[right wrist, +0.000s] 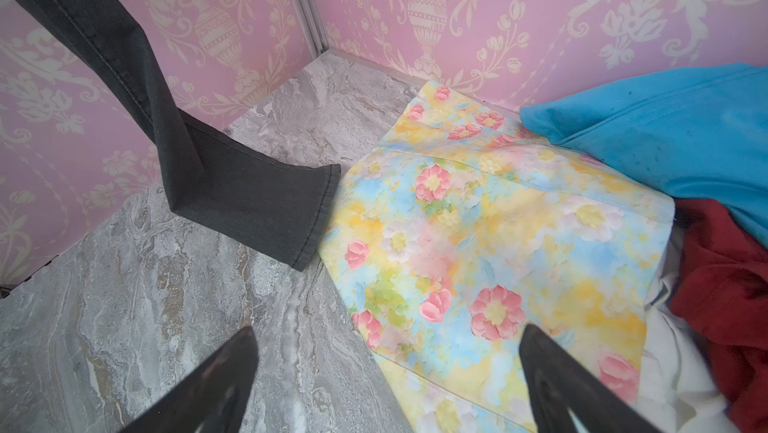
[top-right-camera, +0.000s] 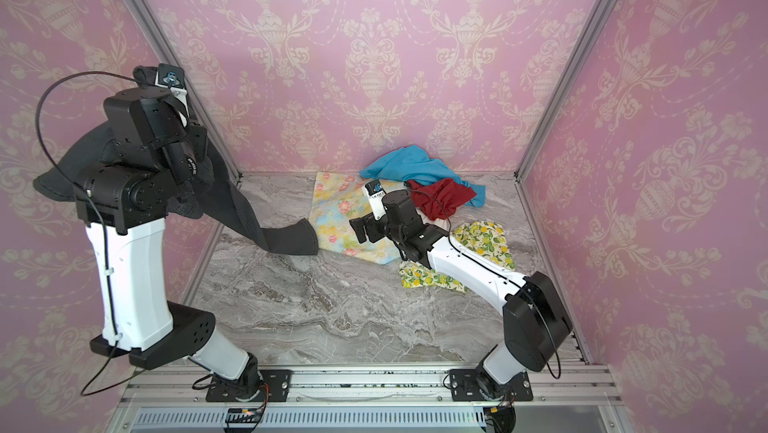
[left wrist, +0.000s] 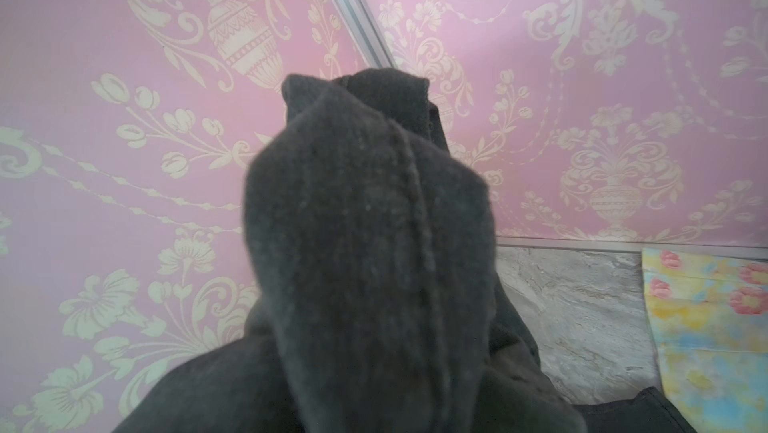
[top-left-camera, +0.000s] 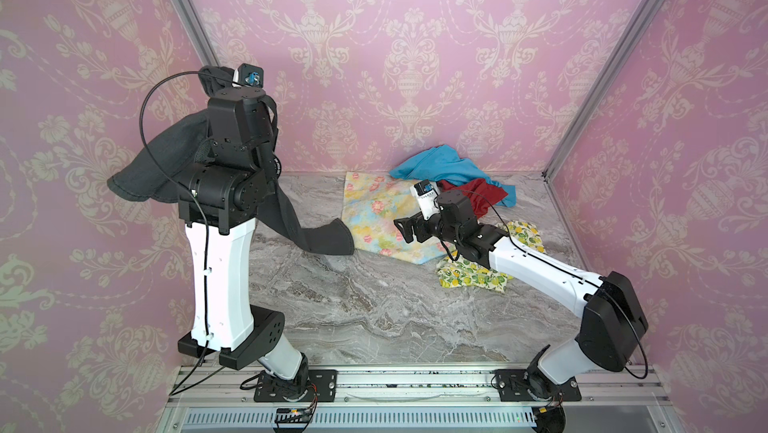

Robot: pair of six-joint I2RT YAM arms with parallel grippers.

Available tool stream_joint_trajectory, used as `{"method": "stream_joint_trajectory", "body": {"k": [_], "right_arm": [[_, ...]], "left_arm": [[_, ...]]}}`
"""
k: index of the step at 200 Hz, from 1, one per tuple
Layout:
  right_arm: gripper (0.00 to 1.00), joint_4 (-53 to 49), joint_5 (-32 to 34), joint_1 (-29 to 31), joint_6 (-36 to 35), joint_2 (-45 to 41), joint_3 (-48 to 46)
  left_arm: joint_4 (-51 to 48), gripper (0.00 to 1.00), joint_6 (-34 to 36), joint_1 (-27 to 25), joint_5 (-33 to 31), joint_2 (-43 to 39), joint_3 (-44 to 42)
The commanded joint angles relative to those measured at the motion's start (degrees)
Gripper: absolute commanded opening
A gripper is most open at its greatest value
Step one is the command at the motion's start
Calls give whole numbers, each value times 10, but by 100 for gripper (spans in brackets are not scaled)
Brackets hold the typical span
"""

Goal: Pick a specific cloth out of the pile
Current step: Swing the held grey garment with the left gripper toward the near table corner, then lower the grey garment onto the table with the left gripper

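The cloth [top-left-camera: 141,169] is a dark charcoal seamed garment, lifted high at the left. My left gripper [top-left-camera: 216,77] is shut on its bunched top, and the fabric [left wrist: 365,244] wraps and hides the jaws. It drapes over the left arm, and one long leg [top-right-camera: 266,227] hangs down, its hem [right wrist: 266,210] resting on the table beside the floral cloth [top-left-camera: 374,210]. The pile [top-left-camera: 453,185] lies at the back right. My right gripper [top-left-camera: 405,231] is open and empty, hovering well above the floral cloth's near edge [right wrist: 415,368].
The pile holds a bright blue cloth [top-left-camera: 440,165], a dark red cloth [top-left-camera: 478,198], a lemon-print cloth [top-left-camera: 478,275] under the right forearm and a white one [right wrist: 673,347]. The marble table [top-left-camera: 353,318] is enclosed by pink patterned walls [top-left-camera: 415,56].
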Motion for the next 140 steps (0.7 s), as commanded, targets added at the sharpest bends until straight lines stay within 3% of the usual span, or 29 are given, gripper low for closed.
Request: {"method": "stream_joint_trajectory", "body": {"k": [1,27,63,104,140], "right_arm": [[99,-6,-5,4,-11,9,24],[99,-9,0,4,-15,15,23],[99,3,12,4,-17,11,1],[99,26,20,-2,-9,2,-47],[99,42,14,-9,7,5,-65]], "left_arm": [[72,0,60,15,-62,7,-3],[70,0,45,18,-37,26,-2],[9,0,-68,20,70,42,-43],[130,0,-155,20,176,-54,-332],[187,0,-218,21,242,-98,-525]]}}
